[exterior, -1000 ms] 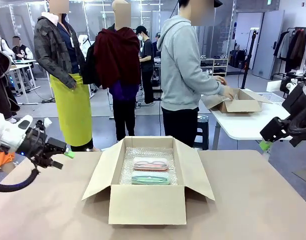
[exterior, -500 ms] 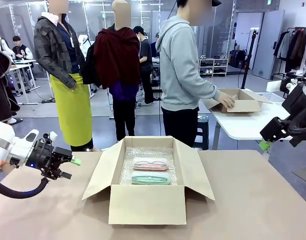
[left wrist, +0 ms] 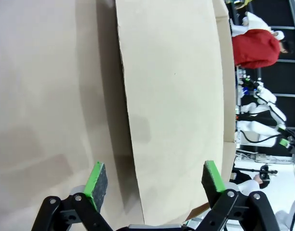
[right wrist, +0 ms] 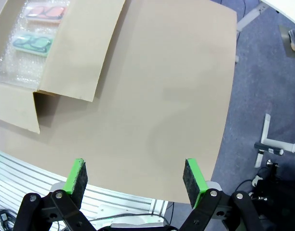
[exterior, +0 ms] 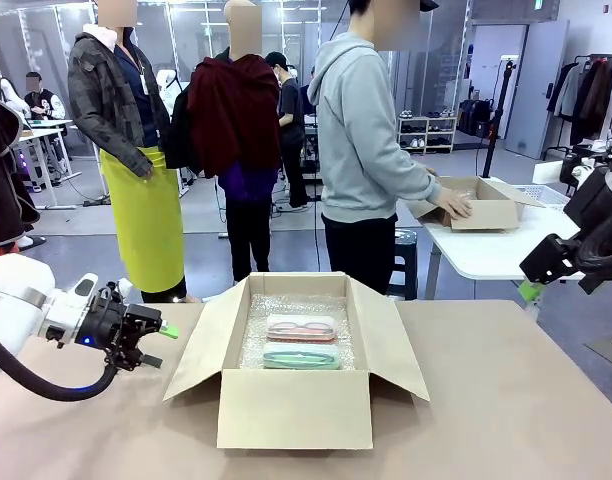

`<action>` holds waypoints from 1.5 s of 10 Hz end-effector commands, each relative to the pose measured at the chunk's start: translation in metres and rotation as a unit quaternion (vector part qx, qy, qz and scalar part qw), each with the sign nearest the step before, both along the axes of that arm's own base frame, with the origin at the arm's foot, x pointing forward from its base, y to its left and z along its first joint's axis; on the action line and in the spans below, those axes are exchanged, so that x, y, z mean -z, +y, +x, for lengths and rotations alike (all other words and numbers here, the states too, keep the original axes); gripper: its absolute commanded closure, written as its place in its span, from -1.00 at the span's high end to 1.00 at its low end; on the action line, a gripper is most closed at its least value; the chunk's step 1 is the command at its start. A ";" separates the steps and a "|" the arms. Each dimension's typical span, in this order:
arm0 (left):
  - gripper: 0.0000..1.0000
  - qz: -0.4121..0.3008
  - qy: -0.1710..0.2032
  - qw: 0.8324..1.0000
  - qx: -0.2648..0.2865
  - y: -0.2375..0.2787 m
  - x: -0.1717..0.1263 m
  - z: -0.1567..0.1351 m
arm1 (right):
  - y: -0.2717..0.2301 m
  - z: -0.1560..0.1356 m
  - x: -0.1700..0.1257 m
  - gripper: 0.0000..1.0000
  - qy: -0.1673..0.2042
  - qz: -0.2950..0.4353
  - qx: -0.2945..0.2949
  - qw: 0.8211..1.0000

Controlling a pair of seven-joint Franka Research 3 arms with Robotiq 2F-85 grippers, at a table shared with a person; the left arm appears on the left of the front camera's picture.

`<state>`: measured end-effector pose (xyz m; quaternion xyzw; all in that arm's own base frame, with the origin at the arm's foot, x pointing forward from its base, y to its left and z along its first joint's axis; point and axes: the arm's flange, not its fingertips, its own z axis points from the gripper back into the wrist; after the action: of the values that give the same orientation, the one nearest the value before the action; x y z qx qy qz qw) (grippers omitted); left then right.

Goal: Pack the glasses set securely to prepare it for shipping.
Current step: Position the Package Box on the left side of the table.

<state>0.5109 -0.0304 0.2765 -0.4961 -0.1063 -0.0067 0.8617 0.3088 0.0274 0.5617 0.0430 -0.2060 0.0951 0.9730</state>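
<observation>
I see the pink case (exterior: 301, 327) and mint case (exterior: 301, 358) lying side by side on bubble wrap (exterior: 286, 305) inside the open box (exterior: 296, 410) mid-table (exterior: 506, 400), pink farther. My left tool (exterior: 158, 343) hangs wide and empty just left of the box's left flap (left wrist: 171, 106). My right tool (right wrist: 135, 180) is wide too, holding nothing, high off the table's right side.

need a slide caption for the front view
Left end effector, open, nears the open cardboard box holding pink case and green case on bubble wrap.
</observation>
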 end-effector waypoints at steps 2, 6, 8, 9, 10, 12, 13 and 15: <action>1.00 -0.058 0.004 0.998 0.004 -0.010 0.016 0.017 | 0.000 -0.001 0.000 1.00 0.001 -0.005 0.001 1.000; 1.00 -0.113 0.020 0.993 0.001 -0.021 0.029 0.024 | 0.000 -0.001 0.000 1.00 0.001 -0.005 0.001 1.000; 0.55 -0.142 0.023 0.990 0.001 -0.021 0.029 0.025 | 0.000 -0.001 0.000 1.00 0.001 -0.005 0.001 1.000; -0.13 -0.156 0.021 0.987 0.003 -0.019 0.027 0.024 | 0.000 -0.001 0.000 1.00 0.001 -0.005 0.001 1.000; -0.58 -0.169 0.021 0.985 0.001 -0.015 0.026 0.024 | 0.000 -0.001 0.000 1.00 0.001 -0.005 0.001 1.000; -1.00 -0.174 0.011 0.985 -0.004 -0.007 0.018 0.021 | 0.000 -0.001 0.000 1.00 0.001 -0.005 0.001 1.000; -1.00 -0.182 0.012 0.983 -0.011 0.000 0.018 0.019 | 0.000 -0.001 0.000 1.00 0.001 -0.005 0.001 1.000; -1.00 -0.196 0.010 0.981 -0.008 0.004 0.013 0.017 | 0.000 -0.001 0.000 1.00 0.001 -0.005 0.001 1.000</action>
<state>0.5318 -0.0261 0.2586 -0.6348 -0.0835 0.0319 0.7675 0.3089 0.0274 0.5617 0.0430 -0.2060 0.0951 0.9730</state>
